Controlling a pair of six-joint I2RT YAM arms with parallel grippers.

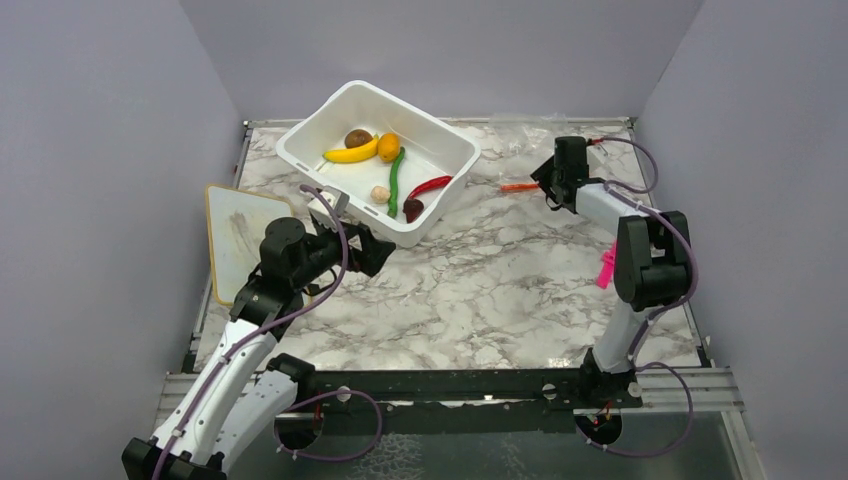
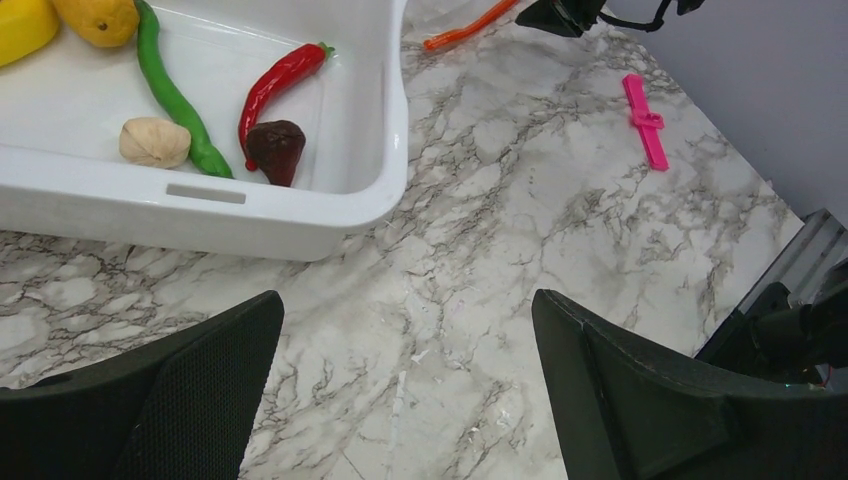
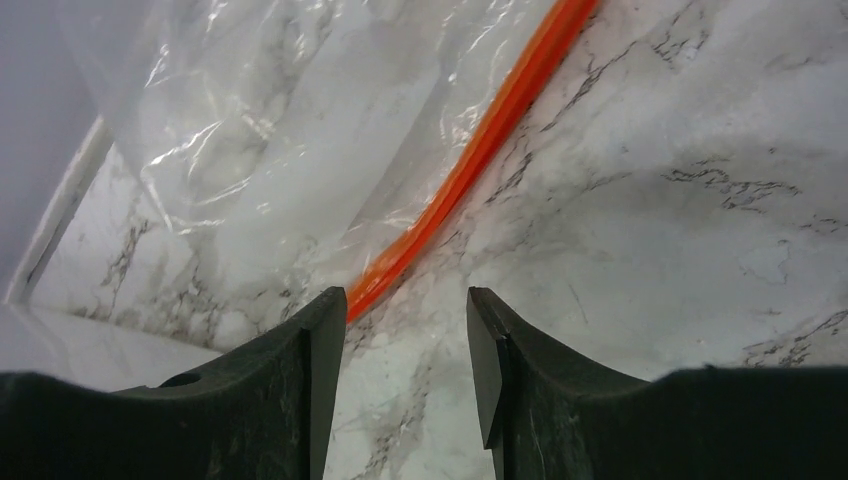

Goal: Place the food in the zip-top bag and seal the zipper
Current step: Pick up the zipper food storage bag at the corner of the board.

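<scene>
My left gripper (image 2: 405,310) hangs fully spread and empty at 6 o'clock of the white tub (image 2: 100,205), which holds the food (image 1: 388,147) (banana (image 2: 20,30) cut off in the wrist view). My right gripper (image 3: 405,300) stands half spread on nothing; the zipper (image 3: 480,150) of the zip-top bag (image 3: 260,130) runs from 1 o'clock down behind one finger (image 3: 250,400), end hidden.

In the upper centre of the top view we see a yellow banana (image 1: 351,153), a brown ball (image 1: 358,138), an orange fruit (image 1: 389,146), a long green pod (image 1: 397,182), a red chili (image 1: 430,186), a beige mushroom (image 1: 380,193) and a dark red piece (image 1: 413,209), all lying close together. At upper right the clear, crinkly zip-top bag (image 1: 522,137) lies flat, its orange-red zipper (image 1: 519,186) along the nearer edge.
</scene>
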